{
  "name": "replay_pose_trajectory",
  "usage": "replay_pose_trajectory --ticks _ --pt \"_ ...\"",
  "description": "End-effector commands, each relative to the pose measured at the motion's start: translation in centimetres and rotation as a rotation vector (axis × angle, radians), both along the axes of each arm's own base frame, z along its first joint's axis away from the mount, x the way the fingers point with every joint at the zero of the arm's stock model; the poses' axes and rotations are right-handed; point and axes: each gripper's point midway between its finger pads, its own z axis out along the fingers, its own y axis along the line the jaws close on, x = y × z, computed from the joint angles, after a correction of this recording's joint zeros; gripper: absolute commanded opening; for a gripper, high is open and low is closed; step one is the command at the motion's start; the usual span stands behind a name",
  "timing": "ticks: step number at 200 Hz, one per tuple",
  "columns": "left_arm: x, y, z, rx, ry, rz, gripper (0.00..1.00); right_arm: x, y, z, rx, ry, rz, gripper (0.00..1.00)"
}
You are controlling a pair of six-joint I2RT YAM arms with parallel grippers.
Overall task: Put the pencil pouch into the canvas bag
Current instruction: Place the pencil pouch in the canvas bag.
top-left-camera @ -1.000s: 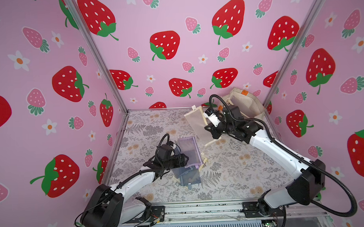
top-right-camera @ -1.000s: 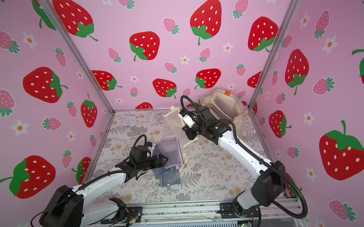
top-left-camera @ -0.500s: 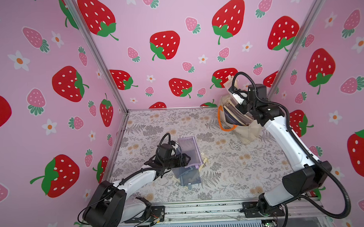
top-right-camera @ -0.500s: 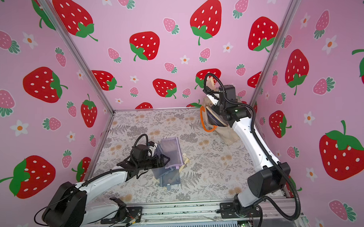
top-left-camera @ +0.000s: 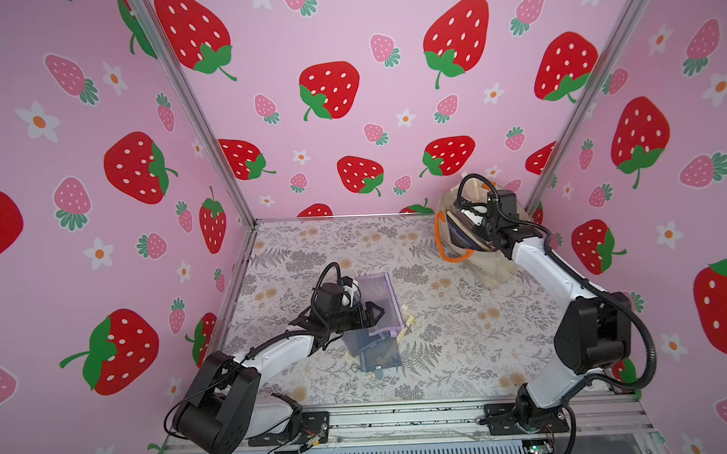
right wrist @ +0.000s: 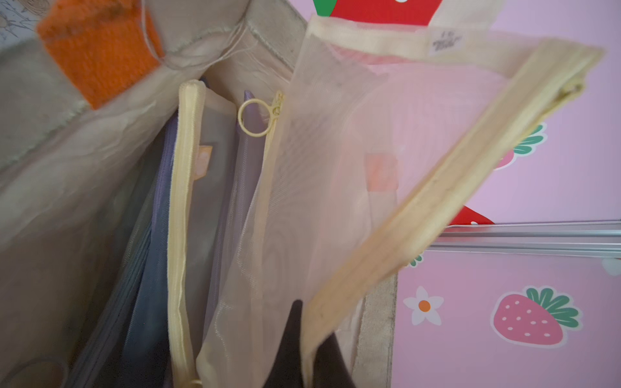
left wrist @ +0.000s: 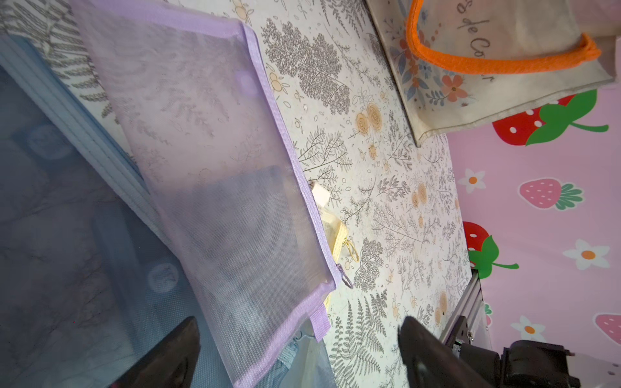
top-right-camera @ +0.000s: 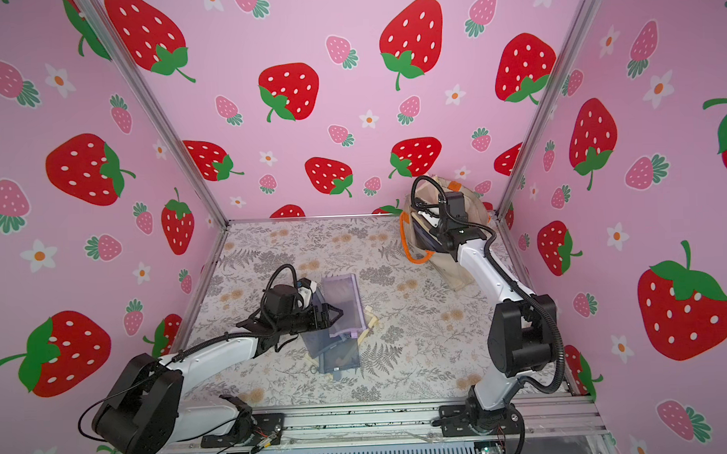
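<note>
My right claw (right wrist: pixel 307 346), clamped on the cream pouch (right wrist: pixel 369 161), hangs it at the mouth of the canvas bag (top-left-camera: pixel 496 269) at two o'clock, for dropping in. My left claw (left wrist: pixel 297 331) gapes empty above the purple pouch (left wrist: pixel 208 134)

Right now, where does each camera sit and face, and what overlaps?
Top views: high in front, facing down and back; both whole arms show.
Left wrist: on that arm, past the open left gripper, over the purple pouch.
Right wrist: on that arm, into the canvas bag; the shut right gripper pinches a cream pouch.
Shared: orange handle, in left wrist and both top views.
</note>
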Motion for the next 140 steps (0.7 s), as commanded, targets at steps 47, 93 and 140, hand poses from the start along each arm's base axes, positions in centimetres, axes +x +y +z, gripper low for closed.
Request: replay_pose_trajectory --ticks 47,93,140 --pt "0.5 -0.2 0.8 -0.043 -0.018 -0.005 0.94 -0.9 -0.3 -2.8 0.019 -0.015 0.057 0.0" --pt "0.4 -0.1 0.8 -0.046 -0.022 -0.003 0.94 -1.1 -0.9 -3.7 0.048 -0.003 0.053 0.0" --pt "0.3 0.0 0.9 -0.05 -0.022 0.001 0.94 -0.9 -0.4 -4.3 0.104 0.048 0.055 0.05"
